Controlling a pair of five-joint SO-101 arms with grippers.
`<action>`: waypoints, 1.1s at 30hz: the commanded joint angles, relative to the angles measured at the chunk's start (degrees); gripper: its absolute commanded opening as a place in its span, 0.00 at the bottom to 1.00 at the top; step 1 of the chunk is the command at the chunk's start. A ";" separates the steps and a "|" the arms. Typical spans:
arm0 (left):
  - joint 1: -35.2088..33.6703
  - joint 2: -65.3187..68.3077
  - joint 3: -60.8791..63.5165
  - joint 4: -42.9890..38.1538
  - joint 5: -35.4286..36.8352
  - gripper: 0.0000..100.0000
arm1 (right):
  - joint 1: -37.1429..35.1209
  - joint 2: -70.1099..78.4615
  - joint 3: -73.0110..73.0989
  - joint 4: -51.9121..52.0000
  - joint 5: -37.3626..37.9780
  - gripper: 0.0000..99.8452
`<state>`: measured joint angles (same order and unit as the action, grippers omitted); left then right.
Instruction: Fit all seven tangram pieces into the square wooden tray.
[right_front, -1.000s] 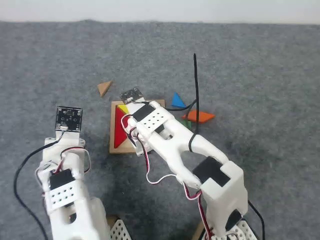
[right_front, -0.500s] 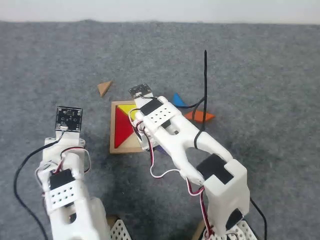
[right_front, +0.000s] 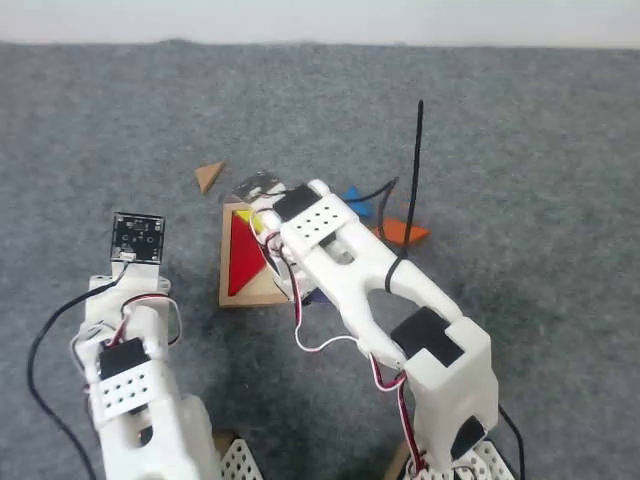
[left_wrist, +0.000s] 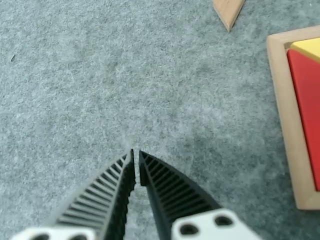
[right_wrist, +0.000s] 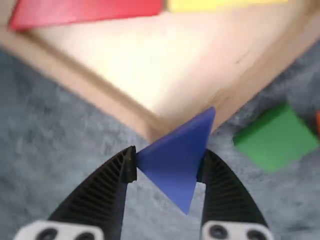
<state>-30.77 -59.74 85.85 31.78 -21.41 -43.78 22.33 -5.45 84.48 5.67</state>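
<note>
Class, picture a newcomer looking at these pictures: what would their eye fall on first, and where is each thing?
The right claw grips a dark blue triangle at a corner of the wooden tray. Inside the tray lies a big red triangle beside a yellow piece. The left claw hangs shut over bare grey carpet.

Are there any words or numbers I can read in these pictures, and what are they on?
None: no word, number or sign can be read.
The red triangle, the green piece and the blue triangle in the right gripper are plain colours.
The wooden tray is bare wood.
The small black board on an arm beside the tray: any print on it is too small to read.
</note>
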 joint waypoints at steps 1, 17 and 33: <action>0.26 -0.97 -0.40 -1.23 -0.53 0.01 | -0.31 -4.53 -4.40 2.95 14.42 0.10; 0.18 -0.97 -0.40 -1.23 -0.53 0.01 | 0.66 -1.71 -4.22 -3.47 80.62 0.10; 0.44 -0.97 -0.40 -1.14 -0.53 0.01 | 1.27 2.24 -10.29 0.92 102.24 0.06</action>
<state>-30.77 -59.74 85.85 31.78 -21.41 -43.52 24.79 -10.81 84.22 105.36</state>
